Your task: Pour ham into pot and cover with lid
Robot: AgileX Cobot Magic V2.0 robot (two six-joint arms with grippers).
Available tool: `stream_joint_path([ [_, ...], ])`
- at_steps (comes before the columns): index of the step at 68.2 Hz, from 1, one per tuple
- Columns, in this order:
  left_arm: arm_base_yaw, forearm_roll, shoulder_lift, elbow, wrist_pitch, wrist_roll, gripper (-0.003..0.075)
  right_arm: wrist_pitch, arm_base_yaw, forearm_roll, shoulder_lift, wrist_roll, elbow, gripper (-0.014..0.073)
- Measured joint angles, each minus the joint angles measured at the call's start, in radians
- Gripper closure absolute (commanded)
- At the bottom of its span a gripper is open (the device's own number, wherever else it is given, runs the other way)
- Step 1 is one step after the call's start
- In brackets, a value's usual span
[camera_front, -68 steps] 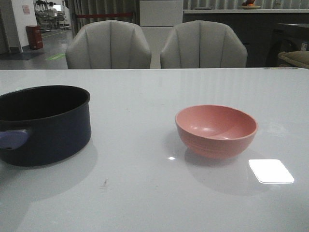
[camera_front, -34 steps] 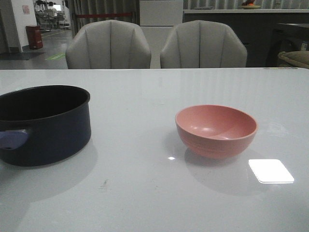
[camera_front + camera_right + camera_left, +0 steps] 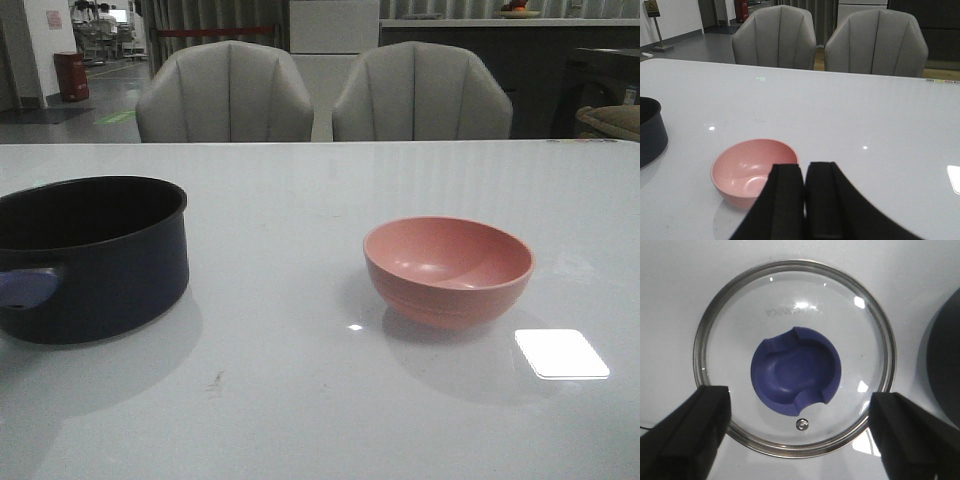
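The dark navy pot [image 3: 100, 265] stands at the table's left with its lighter blue handle [image 3: 25, 287] toward me; its inside is too dark to read. The lid [image 3: 795, 310] lies flat on the table beside the pot's wall [image 3: 946, 365], blue knob [image 3: 795, 371] up. My left gripper [image 3: 800, 392] hangs open above the lid, with a finger on either side of its rim and touching nothing. My right gripper [image 3: 804, 167] is shut and holds nothing, just short of the pink bowl [image 3: 747, 167]. The bowl [image 3: 448, 268] looks bare inside. The ham is out of view. Neither gripper shows in the front view.
Two grey chairs [image 3: 225, 95] [image 3: 422, 92] stand behind the table's far edge. A bright patch of reflected light [image 3: 561, 353] lies on the white tabletop to the right of the bowl. A small dark speck [image 3: 214, 380] marks the table near the front.
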Motion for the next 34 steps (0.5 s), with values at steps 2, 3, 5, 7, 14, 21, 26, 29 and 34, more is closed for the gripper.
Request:
stream_joint_path([
  [2,0.0,0.001,0.016,-0.006,0.003,0.0,0.0071,0.0,0.0,0.0,0.0,0.0,0.0,0.0429],
  [3,0.0,0.001,0.02,-0.007,0.003,0.0,0.0071,0.0,0.0,0.0,0.0,0.0,0.0,0.0429],
  [5,0.0,0.002,0.035,-0.012,0.006,0.0,0.0071,0.0,0.0,0.0,0.0,0.0,0.0,0.0429],
  [7,0.0,0.002,0.05,-0.016,0.006,0.0,0.0071,0.0,0.0,0.0,0.0,0.0,0.0,0.0429],
  [14,0.0,0.002,0.099,-0.028,0.008,0.0,0.0071,0.0,0.0,0.0,0.0,0.0,0.0,0.0429],
  [21,0.0,0.002,0.129,-0.034,0.008,0.0,0.0076,0.0,0.0,0.0,0.0,0.0,0.0,0.0429],
  [26,0.0,0.002,0.155,-0.034,0.005,0.0,0.0088,0.0,0.0,0.0,0.0,0.0,0.0,0.0429],
  [29,0.0,0.002,0.164,-0.036,0.003,0.0,0.0099,0.0,0.0,0.0,0.0,0.0,0.0,0.0429],
  [34,0.0,0.002,0.184,-0.046,0.003,0.0,0.0134,0.0,0.0,0.0,0.0,0.0,0.0,0.0429],
])
